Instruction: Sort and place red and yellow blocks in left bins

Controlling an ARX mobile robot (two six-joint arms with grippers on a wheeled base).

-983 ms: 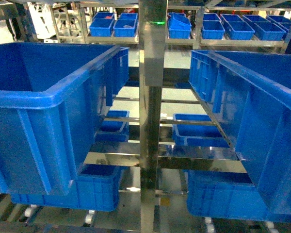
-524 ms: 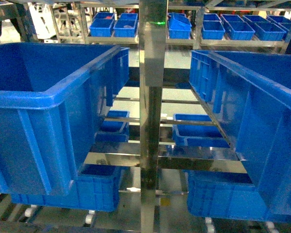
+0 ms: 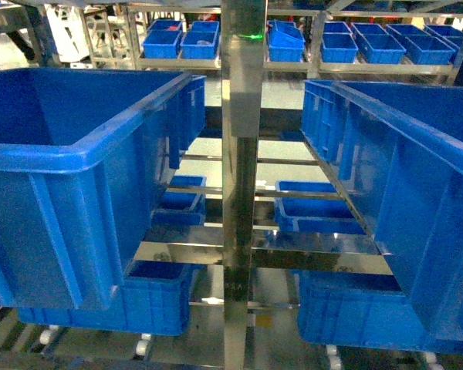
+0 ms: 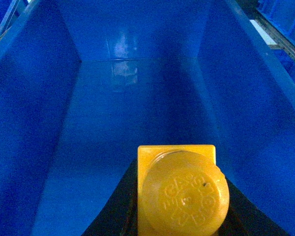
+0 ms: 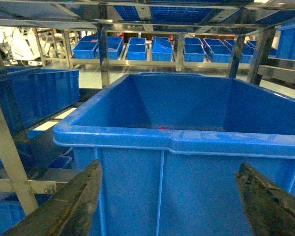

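Observation:
In the left wrist view a yellow block (image 4: pixel 183 192) with a round embossed stud fills the bottom middle. My left gripper (image 4: pixel 179 201) is shut on it, dark fingers (image 4: pixel 123 206) showing on either side. It hangs inside a blue bin (image 4: pixel 64 113) with a bare floor. In the right wrist view my right gripper (image 5: pixel 169 169) stands open, its worn fingers (image 5: pixel 73 201) wide apart in front of the outer wall of another blue bin (image 5: pixel 177 140). A small red bit (image 5: pixel 162 128) shows just inside that bin's near rim, too small to identify. Neither gripper appears in the head view.
The head view shows a large blue bin at the left (image 3: pixel 31 154) and another at the right (image 3: pixel 417 162), with a steel rack post (image 3: pixel 239 154) between them. Smaller blue bins (image 3: pixel 177 200) sit on lower shelves and on a far rack (image 3: pixel 293 42).

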